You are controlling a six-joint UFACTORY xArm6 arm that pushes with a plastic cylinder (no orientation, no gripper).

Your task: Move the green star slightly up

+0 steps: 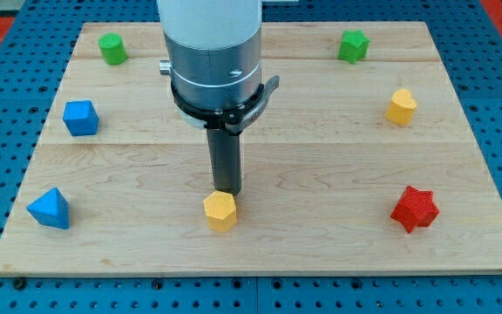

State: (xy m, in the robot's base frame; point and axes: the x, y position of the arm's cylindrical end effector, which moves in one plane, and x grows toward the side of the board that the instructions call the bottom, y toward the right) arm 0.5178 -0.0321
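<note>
- Blue perforated bench surrounds our wooden desk point(260, 253), and seven blocks lie scattered round its edges.
- Nearest, along the view's bottom: a blue wedge-like block point(50, 208) at the left, a yellow hexagonal block point(220, 210) near the middle, a red star point(415, 208) at the right.
- Our tip point(226, 191) stands at the yellow hexagonal block's upper edge, touching it or just short of it; we cannot tell which. We carry no fingers, only the dark rod, so nothing is held.
- Midway up sit a blue block point(81, 117) at the left and a yellow block point(401, 106) at the right.
- Farthest, near the view's top: a green block point(111, 48) at the left and the green star point(353, 45) at the right, well apart from our tip.
- The star looks small, notched and bright green, lying flat and close to the desk's top edge.
- We judge the task not yet begun on the star: the approach is the step in hand.
- Next we would need to travel right and upward, pass clear of the yellow block, settle just below the star, then nudge it upward briefly, since little desk remains beyond it.
</note>
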